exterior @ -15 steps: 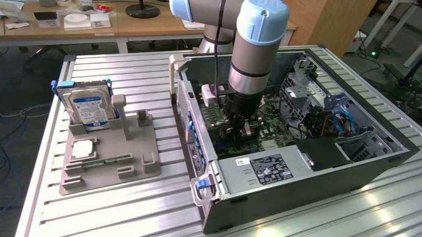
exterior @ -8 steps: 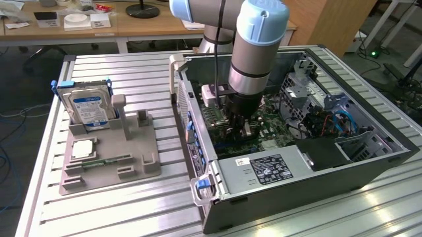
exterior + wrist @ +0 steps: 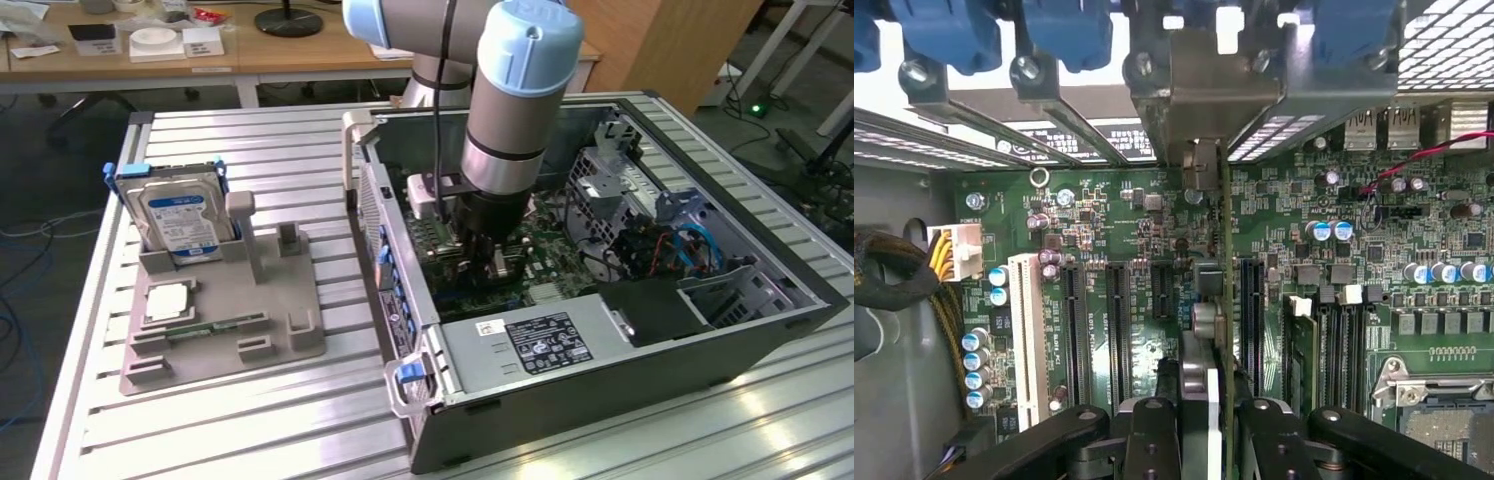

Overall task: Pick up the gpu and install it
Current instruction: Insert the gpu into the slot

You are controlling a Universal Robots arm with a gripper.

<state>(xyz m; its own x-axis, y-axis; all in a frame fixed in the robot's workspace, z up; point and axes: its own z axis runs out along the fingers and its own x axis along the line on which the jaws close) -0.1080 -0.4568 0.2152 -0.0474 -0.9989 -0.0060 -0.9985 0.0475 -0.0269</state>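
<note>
In the exterior view the arm reaches down into the open computer case point(image 3: 747, 300) on the bench point(image 3: 267, 420), its pincer point(image 3: 489, 262) low over the motherboard point(image 3: 554, 265). A hard drive point(image 3: 180, 215) stands in a grey holder point(image 3: 220, 320) at that view's left. In the wrist view the pincer point(image 3: 1206, 415) grips the gpu point(image 3: 1216, 300), seen edge-on, upright above the motherboard's point(image 3: 1124, 215) slots, its bracket end at the case's rear wall.

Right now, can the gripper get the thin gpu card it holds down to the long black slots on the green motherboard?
Probably yes: the gripper holds the thin gpu card edge-on above the black slots, nothing visible between them.
</note>
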